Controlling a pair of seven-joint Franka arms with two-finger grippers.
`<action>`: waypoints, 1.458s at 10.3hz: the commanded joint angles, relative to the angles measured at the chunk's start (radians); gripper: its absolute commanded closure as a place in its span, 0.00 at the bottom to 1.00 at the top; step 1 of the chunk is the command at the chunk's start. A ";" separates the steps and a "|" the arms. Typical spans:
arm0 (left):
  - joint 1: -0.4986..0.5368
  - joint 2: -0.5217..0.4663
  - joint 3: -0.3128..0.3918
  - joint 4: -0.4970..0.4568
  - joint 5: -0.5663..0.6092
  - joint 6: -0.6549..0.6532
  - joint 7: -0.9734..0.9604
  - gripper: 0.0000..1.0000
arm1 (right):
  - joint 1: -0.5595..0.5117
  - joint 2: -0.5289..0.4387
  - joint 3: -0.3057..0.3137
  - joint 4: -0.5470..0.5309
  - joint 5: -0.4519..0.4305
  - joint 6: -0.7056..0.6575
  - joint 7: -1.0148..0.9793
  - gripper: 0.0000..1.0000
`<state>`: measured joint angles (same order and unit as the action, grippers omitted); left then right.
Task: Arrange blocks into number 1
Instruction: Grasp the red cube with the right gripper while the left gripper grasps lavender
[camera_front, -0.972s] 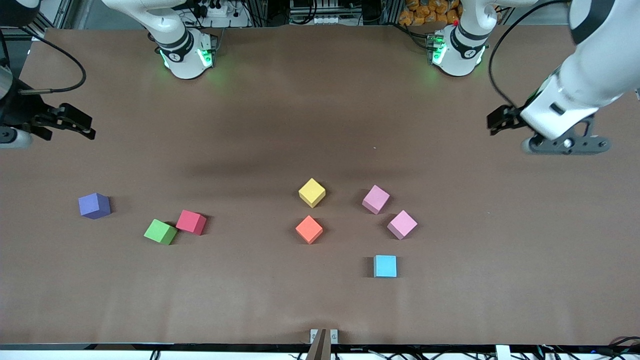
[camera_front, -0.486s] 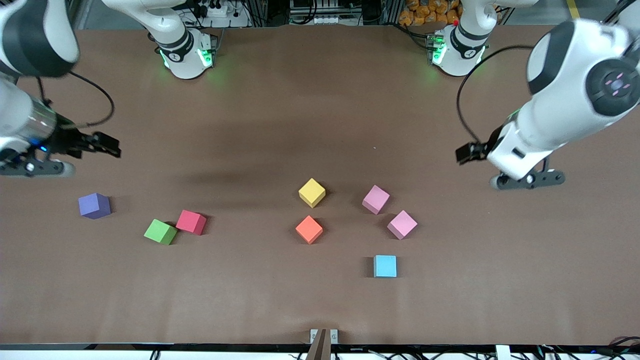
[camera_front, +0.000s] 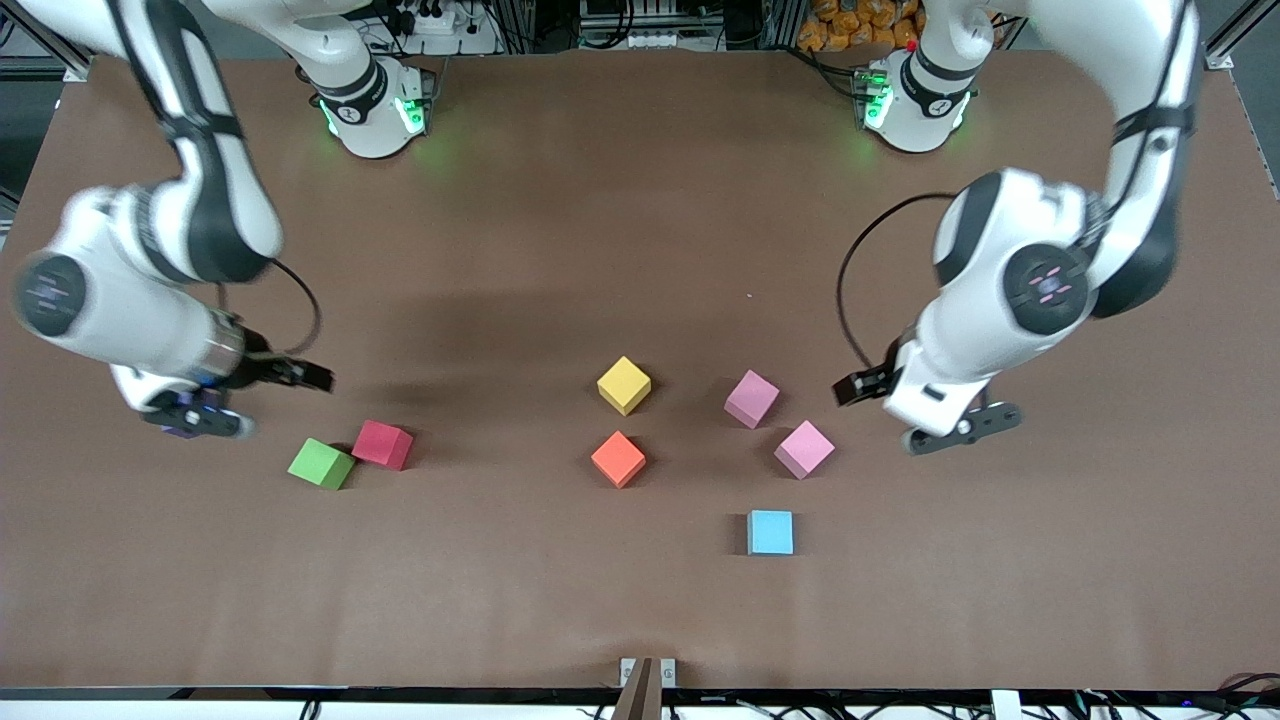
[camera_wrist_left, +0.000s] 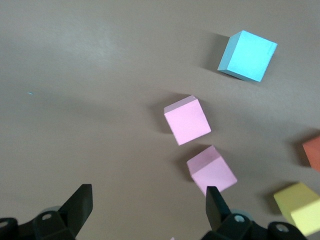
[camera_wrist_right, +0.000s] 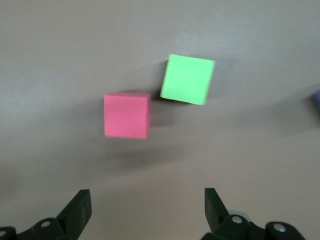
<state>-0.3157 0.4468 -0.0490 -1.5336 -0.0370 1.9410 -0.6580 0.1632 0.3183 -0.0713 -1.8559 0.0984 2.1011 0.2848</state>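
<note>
The left gripper (camera_front: 868, 385) hangs over bare worktop (camera_front: 600, 250) at the right of the front view, just beside the two pink blocks; its fingers (camera_wrist_left: 80, 202) stand wide open and hold nothing. The right gripper (camera_front: 300, 376) hangs at the left of the front view, over the worktop just above the red block (camera_front: 382, 444); its fingers (camera_wrist_right: 80, 205) are also spread wide and empty.

Block positions, front view:
- Green block (camera_front: 321, 463): lower left, touching the red block at one corner
- Yellow block (camera_front: 624, 384): centre
- Orange block (camera_front: 618, 458): directly below the yellow one, apart from it
- First pink block (camera_front: 752, 398): right of centre
- Second pink block (camera_front: 804, 448): just below and beside the first, apart from it
- Light blue block (camera_front: 771, 532): lowest in the frame, under the pink pair

All blocks rest flat on the worktop
</note>
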 joint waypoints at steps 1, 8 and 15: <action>-0.006 0.074 0.008 0.023 0.000 0.094 -0.067 0.00 | 0.024 0.100 0.010 0.023 0.012 0.091 0.080 0.00; -0.060 0.211 0.011 0.046 0.073 0.226 -0.335 0.00 | 0.016 0.235 0.014 0.058 0.012 0.229 0.088 0.00; -0.082 0.300 0.011 0.047 0.138 0.314 -0.480 0.00 | 0.024 0.284 0.018 0.101 0.014 0.235 0.126 0.00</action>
<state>-0.3977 0.7252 -0.0403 -1.5122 0.0716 2.2445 -1.1036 0.1908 0.5808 -0.0620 -1.7860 0.0985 2.3374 0.3904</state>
